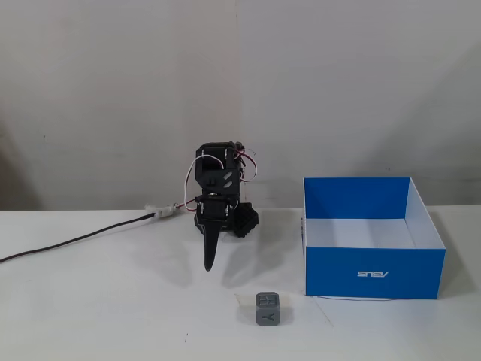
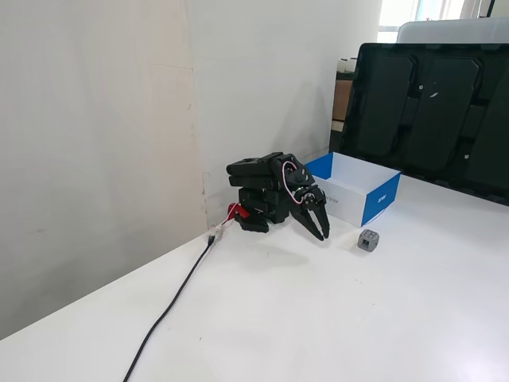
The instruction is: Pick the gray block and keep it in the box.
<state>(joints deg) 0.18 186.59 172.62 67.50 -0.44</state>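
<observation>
The gray block [image 1: 267,309] is a small cube with patterned cut-out faces. It sits on the white table in front of the arm, just left of the box's front corner, and it also shows in the other fixed view [image 2: 368,239]. The box [image 1: 373,272] is blue and white outside and inside, has no lid and is empty; it also shows in the other fixed view [image 2: 380,203]. The arm is folded at its base. My gripper [image 1: 210,263] points down at the table, shut and empty, a short way behind and left of the block. It also shows in the other fixed view [image 2: 322,233].
A black cable [image 1: 75,241] runs from the arm's base across the table to the left. A large dark panel [image 2: 429,111] stands behind the box. A wall stands close behind the arm.
</observation>
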